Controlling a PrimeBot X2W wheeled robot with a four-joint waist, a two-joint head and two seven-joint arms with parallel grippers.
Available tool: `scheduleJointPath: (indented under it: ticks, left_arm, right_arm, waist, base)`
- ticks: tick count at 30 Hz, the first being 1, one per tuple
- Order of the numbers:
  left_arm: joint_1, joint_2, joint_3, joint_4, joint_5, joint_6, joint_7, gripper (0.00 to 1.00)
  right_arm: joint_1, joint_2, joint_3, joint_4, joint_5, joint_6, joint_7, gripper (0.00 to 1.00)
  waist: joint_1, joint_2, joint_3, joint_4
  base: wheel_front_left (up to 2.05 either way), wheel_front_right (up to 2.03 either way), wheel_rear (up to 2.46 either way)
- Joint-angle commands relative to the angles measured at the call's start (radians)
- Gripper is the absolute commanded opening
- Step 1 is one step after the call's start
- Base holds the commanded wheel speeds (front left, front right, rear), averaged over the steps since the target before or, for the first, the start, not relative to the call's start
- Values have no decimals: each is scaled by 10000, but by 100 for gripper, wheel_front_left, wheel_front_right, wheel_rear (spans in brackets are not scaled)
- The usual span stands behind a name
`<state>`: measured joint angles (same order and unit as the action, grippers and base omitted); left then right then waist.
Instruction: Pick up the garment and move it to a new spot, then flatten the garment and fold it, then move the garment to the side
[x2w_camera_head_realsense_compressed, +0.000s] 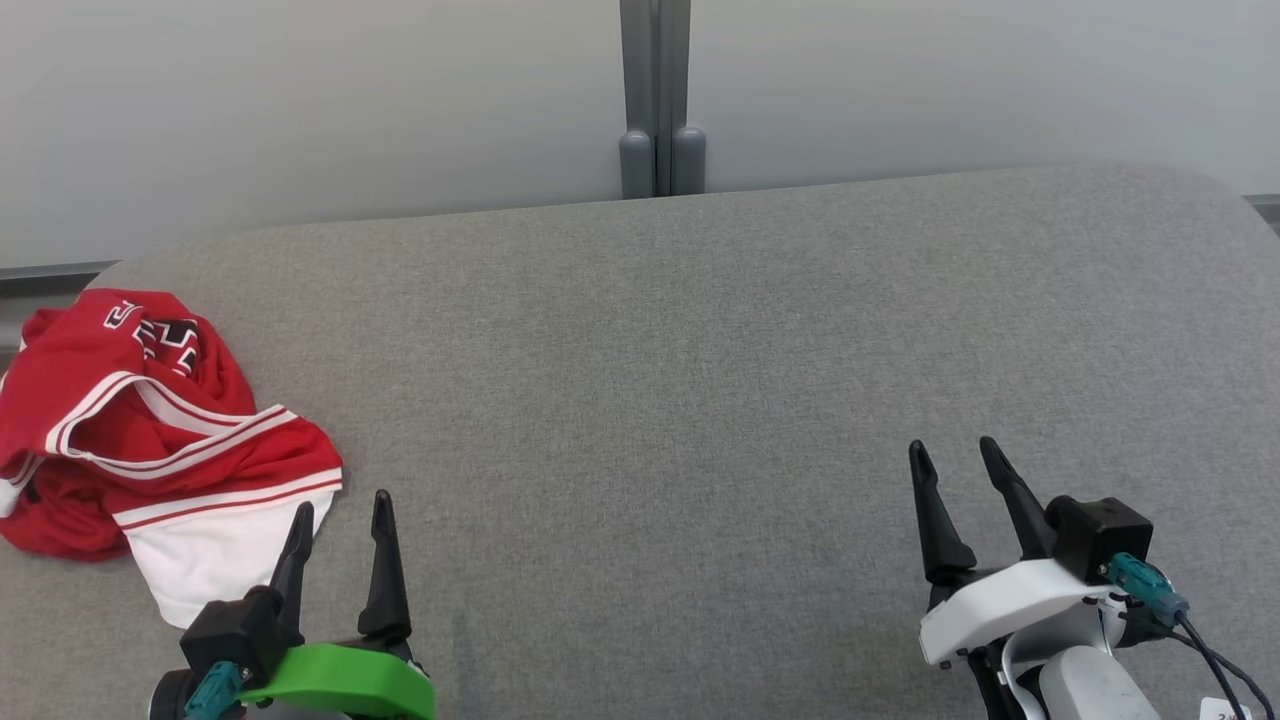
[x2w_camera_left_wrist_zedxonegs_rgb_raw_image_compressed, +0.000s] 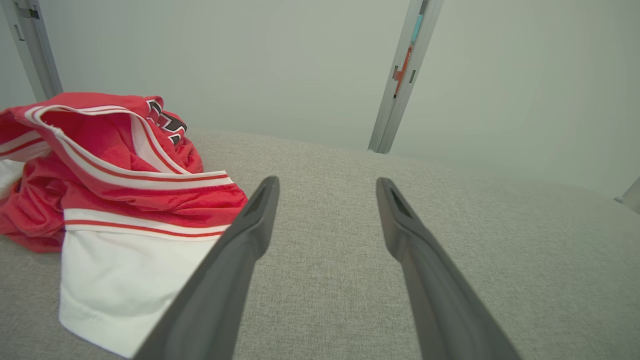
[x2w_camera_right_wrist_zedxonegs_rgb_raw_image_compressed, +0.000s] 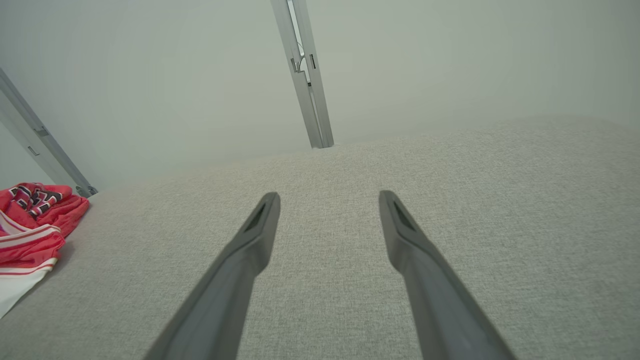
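Note:
The garment (x2w_camera_head_realsense_compressed: 150, 440) is a red jersey with white stripes and a white panel, lying crumpled at the left edge of the grey padded table (x2w_camera_head_realsense_compressed: 700, 350). It also appears in the left wrist view as a garment (x2w_camera_left_wrist_zedxonegs_rgb_raw_image_compressed: 115, 190) heap at the left, and in the right wrist view the garment (x2w_camera_right_wrist_zedxonegs_rgb_raw_image_compressed: 30, 225) lies far left. My left gripper (x2w_camera_head_realsense_compressed: 342, 505) stands open just right of the jersey's white corner, holding nothing. Far to the right, near the front, my right gripper (x2w_camera_head_realsense_compressed: 955, 450) is open over bare cloth.
A pale wall rises behind the table with a grey upright post (x2w_camera_head_realsense_compressed: 660, 100) at its middle. The table's far edge curves off at both back corners. Bare grey surface stretches between the two grippers and beyond them.

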<state>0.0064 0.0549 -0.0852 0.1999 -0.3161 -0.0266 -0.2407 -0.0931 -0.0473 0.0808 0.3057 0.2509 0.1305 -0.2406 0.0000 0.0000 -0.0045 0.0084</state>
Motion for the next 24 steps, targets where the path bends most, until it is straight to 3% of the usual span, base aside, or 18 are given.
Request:
scheduleJointPath:
  ticks: [1, 24]
  left_arm:
    - [118, 42, 8, 24, 69, 0, -82, 100]
    - [0, 18, -189, 151, 181, 230, -241, 100]
  right_arm:
    - [-139, -45, 42, 30, -143, 3, -93, 100]
    - [-102, -49, 92, 6, -513, 2, -256, 100]
  waist:
    - [0, 0, 3, -7]
    - [0, 0, 51, 77]
  base:
    - [0, 0, 0]
    - [0, 0, 0]
